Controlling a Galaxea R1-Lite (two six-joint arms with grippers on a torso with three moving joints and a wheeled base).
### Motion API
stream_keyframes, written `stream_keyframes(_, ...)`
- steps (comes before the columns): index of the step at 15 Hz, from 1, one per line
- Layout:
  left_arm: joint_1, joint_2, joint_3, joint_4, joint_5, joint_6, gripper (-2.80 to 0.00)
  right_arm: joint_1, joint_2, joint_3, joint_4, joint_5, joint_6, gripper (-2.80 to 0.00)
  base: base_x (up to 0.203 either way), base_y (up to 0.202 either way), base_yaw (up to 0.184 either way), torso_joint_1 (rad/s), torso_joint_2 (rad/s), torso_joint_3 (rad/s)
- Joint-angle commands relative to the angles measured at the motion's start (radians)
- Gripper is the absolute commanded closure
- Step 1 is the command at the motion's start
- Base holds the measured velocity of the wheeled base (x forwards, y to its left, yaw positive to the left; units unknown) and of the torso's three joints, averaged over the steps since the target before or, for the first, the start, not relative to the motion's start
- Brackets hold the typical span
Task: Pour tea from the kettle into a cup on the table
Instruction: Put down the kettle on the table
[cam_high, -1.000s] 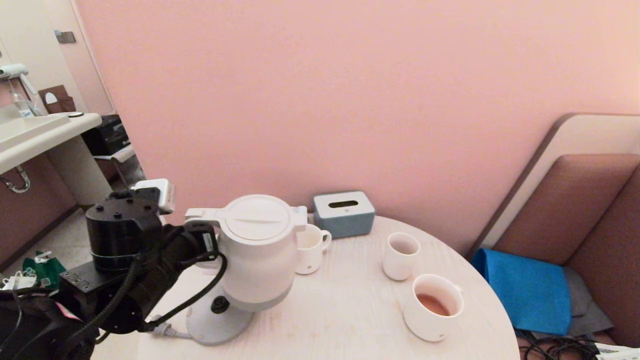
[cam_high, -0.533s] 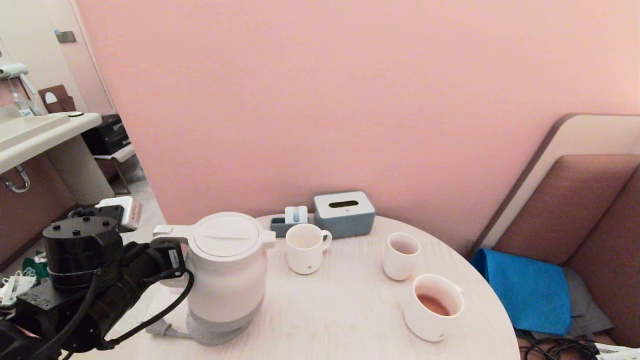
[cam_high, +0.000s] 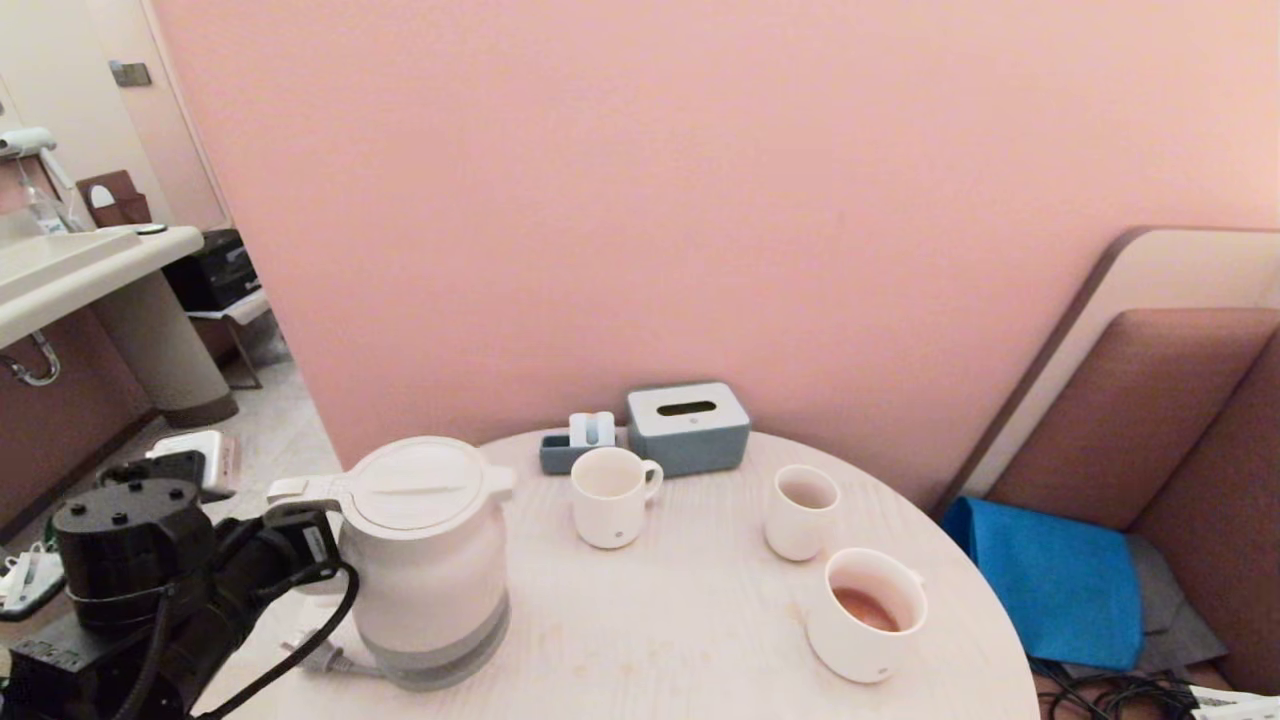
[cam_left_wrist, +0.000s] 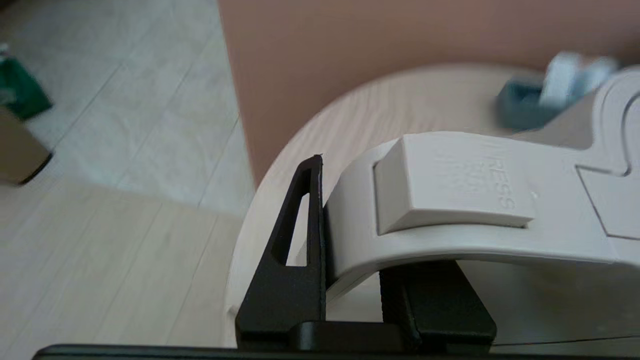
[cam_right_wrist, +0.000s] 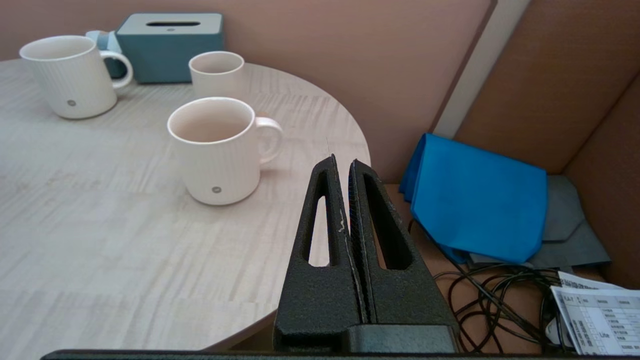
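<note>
Between left end effector (cam_left_wrist: 350, 260) fingers: kettle (cam_high: 425, 560) handle.

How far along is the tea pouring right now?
Done: the cup already holds some tea. In hand: the left gripper is clamped on the handle of the kettle, which is being lowered onto its base at the near left of the table. Left: letting go and pulling the arm away. The right gripper idles shut.
</note>
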Motion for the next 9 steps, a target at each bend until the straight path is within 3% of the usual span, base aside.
stream_keyframes(1, 0.006, 0.046, 0.014, -0.041, 0.004, -0.003, 0.00, 0.000, 0.001, 0.000, 0.000, 0.000, -0.001, 0.00, 0.000, 0.000, 0.000, 0.000, 0.00, 0.000)
stream_keyframes(9, 0.021, 0.096, 0.040, -0.066, 0.004, -0.025, 0.00, 0.001, 0.001, 0.000, 0.000, 0.000, -0.001, 0.00, 0.000, 0.000, 0.000, 0.000, 0.00, 0.000)
